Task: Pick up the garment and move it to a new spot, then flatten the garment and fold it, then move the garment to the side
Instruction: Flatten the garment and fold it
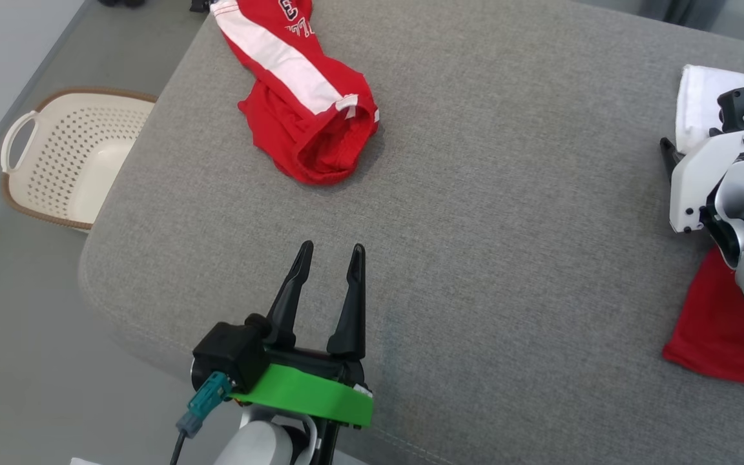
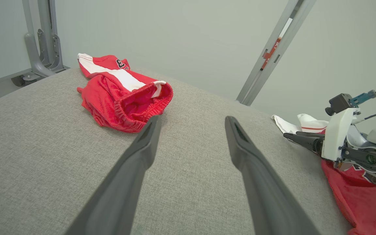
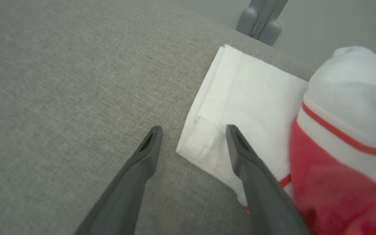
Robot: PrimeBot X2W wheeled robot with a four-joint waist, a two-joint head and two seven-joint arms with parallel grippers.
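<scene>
**Left pincer [image 1: 332, 247] wide, garment [image 1: 307, 110] unheld**

Right pincer [image 3: 193, 129] also wide, empty, at folded white cloth [image 3: 256, 107]. Red garment crumpled on grey cushion [image 1: 507, 226], 12 o'clock of left pincer. Judged light, limp, non-fragile; pinch gathered waistband [image 2: 132, 93].

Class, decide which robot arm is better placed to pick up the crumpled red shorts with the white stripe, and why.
Probably left. The left gripper, jaws open, points at the crumpled red white-striped shorts across the grey fabric cushion; the right gripper hovers far right by a folded white cloth.
</scene>
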